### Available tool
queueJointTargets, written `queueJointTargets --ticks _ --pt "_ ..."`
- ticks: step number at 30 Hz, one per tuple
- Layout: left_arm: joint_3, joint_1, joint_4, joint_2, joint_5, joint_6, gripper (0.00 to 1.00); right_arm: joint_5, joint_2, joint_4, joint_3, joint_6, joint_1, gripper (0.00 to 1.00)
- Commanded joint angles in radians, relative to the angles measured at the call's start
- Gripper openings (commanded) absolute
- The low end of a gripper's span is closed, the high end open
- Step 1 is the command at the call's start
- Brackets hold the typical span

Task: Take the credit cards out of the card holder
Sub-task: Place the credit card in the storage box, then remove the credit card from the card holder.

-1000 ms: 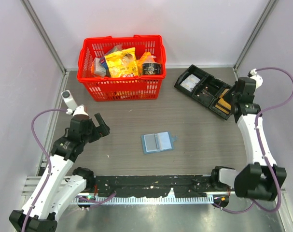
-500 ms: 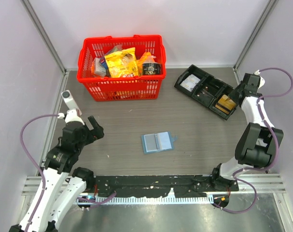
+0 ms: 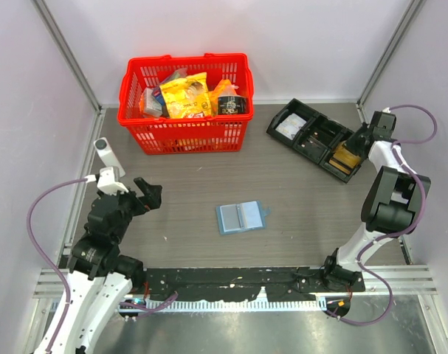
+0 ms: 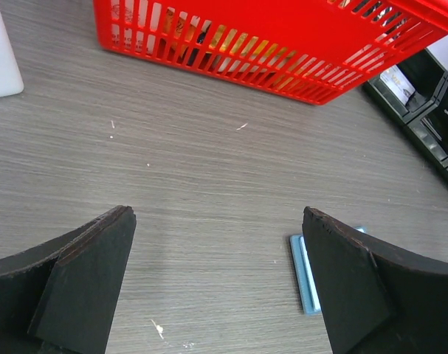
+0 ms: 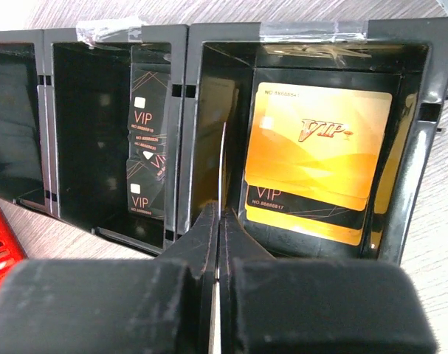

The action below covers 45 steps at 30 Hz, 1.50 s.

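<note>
The blue card holder [image 3: 240, 217] lies open and flat at the table's middle; its edge shows by the right finger in the left wrist view [image 4: 303, 273]. My left gripper [image 3: 144, 195] is open and empty, well to its left [image 4: 218, 217]. My right gripper [image 3: 356, 141] is shut on a thin credit card [image 5: 222, 169], seen edge-on, over the black tray's right end. Several gold credit cards and a black one lie in that end compartment [image 3: 343, 156].
The black compartment tray [image 3: 312, 136] lies at the back right; its middle compartment holds black VIP cards [image 5: 146, 155]. A red basket [image 3: 185, 103] full of packets stands at the back left and also shows in the left wrist view [image 4: 268, 44].
The right arm has folded up while its gripper stayed over the tray's right end. The left gripper has risen slightly. The card holder has not moved.
</note>
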Motion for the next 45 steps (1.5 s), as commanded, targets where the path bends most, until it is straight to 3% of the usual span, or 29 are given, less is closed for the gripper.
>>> queueJointTargets --ticks 1,8,12,18,26,30,38,45 --pt "0.006 -0.003 0.066 0.022 0.021 0.026 1.0 -0.052 0.01 0.044 0.051 0.005 -0.038 0.04" --pt "-0.014 -0.01 0.075 0.034 0.062 -0.002 1.0 -0.097 0.048 0.035 0.067 0.008 -0.082 0.06" --pt "-0.014 -0.009 0.076 0.048 0.079 -0.006 1.0 -0.092 0.067 0.002 0.09 0.001 -0.093 0.13" --pt "-0.008 -0.012 0.047 0.085 0.038 -0.025 1.0 0.066 0.047 -0.096 0.12 -0.001 -0.094 0.38" --pt "-0.011 -0.015 0.027 0.136 0.163 -0.037 1.0 0.311 -0.065 -0.182 0.096 0.018 -0.094 0.44" --pt "-0.019 -0.016 0.05 0.175 0.272 -0.072 1.0 0.31 -0.175 -0.156 0.028 0.021 -0.07 0.44" --pt "-0.013 -0.099 0.116 0.26 0.343 -0.161 0.98 0.264 -0.466 -0.108 -0.148 0.016 0.209 0.58" --pt "0.009 -0.346 0.179 0.365 0.197 -0.244 0.9 0.17 -0.665 -0.035 -0.341 0.071 0.511 0.59"
